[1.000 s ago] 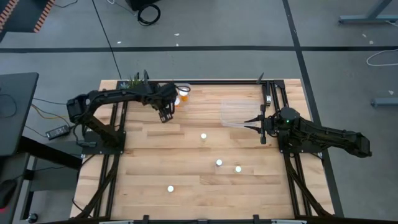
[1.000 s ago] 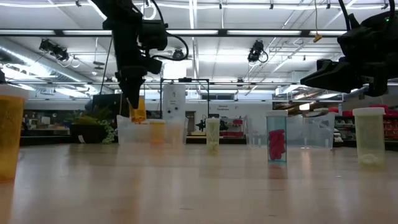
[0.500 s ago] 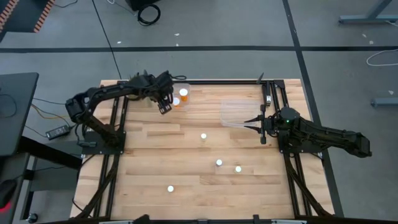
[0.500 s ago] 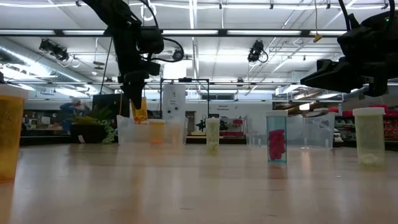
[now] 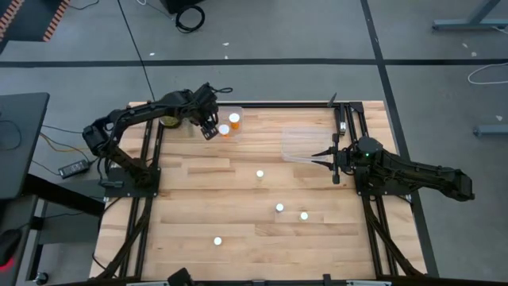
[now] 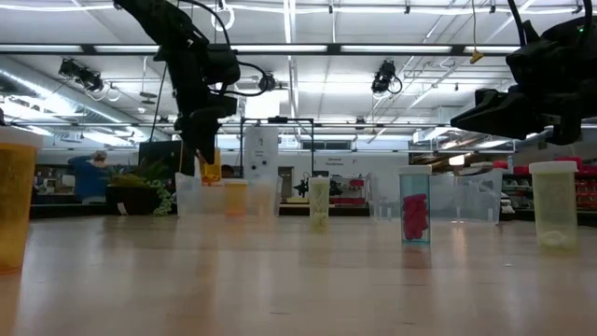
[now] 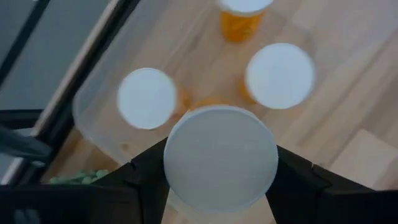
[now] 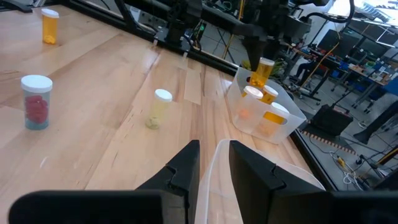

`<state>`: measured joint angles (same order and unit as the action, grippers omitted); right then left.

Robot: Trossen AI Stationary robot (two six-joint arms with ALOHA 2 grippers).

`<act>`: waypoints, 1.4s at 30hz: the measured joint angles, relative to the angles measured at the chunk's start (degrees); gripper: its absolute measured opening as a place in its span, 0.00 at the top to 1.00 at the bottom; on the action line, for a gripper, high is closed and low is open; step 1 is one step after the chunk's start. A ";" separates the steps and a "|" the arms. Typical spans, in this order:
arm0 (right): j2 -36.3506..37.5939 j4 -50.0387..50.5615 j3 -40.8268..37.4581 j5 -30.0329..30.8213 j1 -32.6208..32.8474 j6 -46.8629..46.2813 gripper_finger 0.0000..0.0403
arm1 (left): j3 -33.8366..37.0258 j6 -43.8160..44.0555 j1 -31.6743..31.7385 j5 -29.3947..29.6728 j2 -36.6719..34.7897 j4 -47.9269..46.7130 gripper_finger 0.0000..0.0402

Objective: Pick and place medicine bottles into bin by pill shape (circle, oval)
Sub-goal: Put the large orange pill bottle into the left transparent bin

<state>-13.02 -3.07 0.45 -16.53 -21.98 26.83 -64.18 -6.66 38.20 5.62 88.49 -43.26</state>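
Note:
My left gripper [image 5: 209,125] is shut on an orange medicine bottle [image 6: 210,170] with a white cap [image 7: 221,160], over a clear bin [image 6: 224,198] at the table's far left. That bin holds white-capped orange bottles [image 7: 147,98] [image 7: 280,74]. My right gripper [image 5: 320,159] is part open and empty above a second clear bin [image 5: 304,141] at the far right. Several bottles stand upright on the table: a pale one [image 5: 259,174], one with pink pills [image 6: 415,205], another pale one [image 6: 553,205] and an orange one [image 6: 14,201]. My left gripper pinches the bottle's top end between its two fingers [image 7: 146,177], one on each side just under the cap, which hides the contact. The fingers point down from above. The bottle hangs roughly upright below them, clear of the bin. My right gripper has nothing between its two fingers, which are held above the clear bin's rim [image 8: 213,158]. The fingers come in level from the table's right side. The bin rests on the table.
Dark frame rails [image 5: 151,159] [image 5: 361,199] run along the table's left and right sides. A green plant [image 5: 171,103] stands at the far left corner. Bare wood lies in the table's middle and near part, between the standing bottles.
My left gripper has carried the orange bottle toward the table's far edge, from beside the left bin to over it. The bottle has stayed in the hold, hanging below the fingers.

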 joint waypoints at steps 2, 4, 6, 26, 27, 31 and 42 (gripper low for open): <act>0.00 0.00 0.00 0.00 0.00 0.00 0.77 | 0.00 0.03 -0.23 -0.79 0.28 0.12 0.44; 0.00 0.00 0.00 0.00 -0.01 0.01 0.77 | 0.02 0.29 -0.55 -0.99 1.16 0.24 0.46; -0.01 0.00 0.00 0.00 -0.02 0.02 0.77 | 0.04 0.42 -0.59 -1.15 2.33 0.22 0.48; 0.00 0.00 0.00 0.00 0.00 0.02 0.77 | 0.07 1.18 -0.48 -0.73 10.85 2.22 0.44; -0.01 0.00 0.00 0.01 -0.01 0.02 0.77 | 0.07 1.22 -0.45 -0.61 10.76 2.19 0.42; 0.00 0.00 0.00 0.00 0.00 0.02 0.77 | 0.07 1.09 -0.33 -0.06 10.60 1.41 0.31; -0.02 0.00 0.00 0.00 0.00 0.00 0.77 | -4.73 -1.12 -0.57 0.57 10.38 -4.02 0.23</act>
<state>-13.04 -3.07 0.45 -16.53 -21.98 26.83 -68.92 -7.78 37.63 6.20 98.87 -47.28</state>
